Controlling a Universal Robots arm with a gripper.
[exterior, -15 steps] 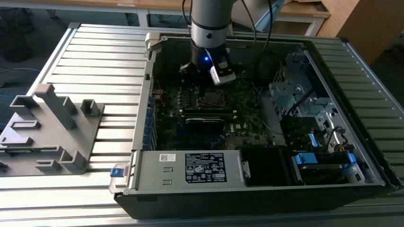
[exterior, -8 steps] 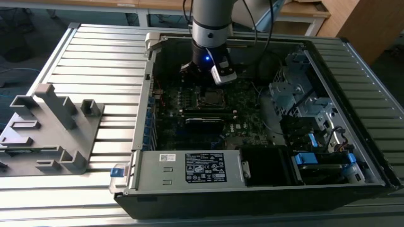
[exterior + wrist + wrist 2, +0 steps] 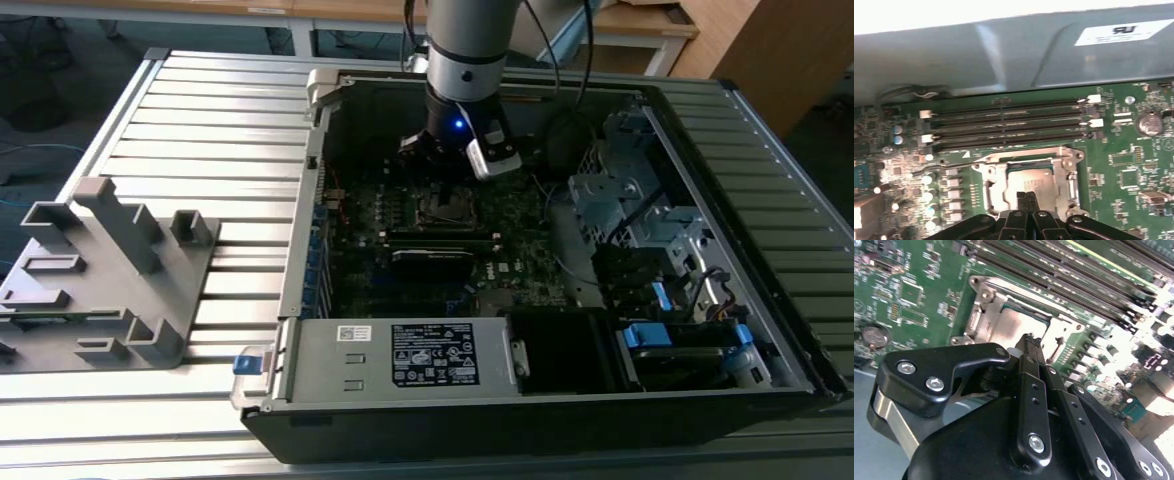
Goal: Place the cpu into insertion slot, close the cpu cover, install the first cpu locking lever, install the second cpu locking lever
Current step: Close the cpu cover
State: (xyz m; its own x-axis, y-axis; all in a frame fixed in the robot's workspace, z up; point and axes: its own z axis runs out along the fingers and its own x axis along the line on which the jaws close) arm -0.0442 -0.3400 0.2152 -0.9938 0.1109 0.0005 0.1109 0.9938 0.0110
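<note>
Cpu [image 3: 1031,182] sits flat in its socket [image 3: 445,207], just above the middle of the exterior view. The cpu cover [image 3: 994,182] is apparently down around it, and my gripper [image 3: 1026,196] is poised close over it, jaws pressed together on nothing I can see. I judge it light, stiff and slick-topped, fragile underneath, so I would hold it only by opposite edges, never its face.

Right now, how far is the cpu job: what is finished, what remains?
Done, it seems: the cpu lies in place, with the cpu cover flat around it. In hand: the gripper, fingers together, is at the cover's edge. Left: the locking levers; I cannot tell whether either is latched.
</note>
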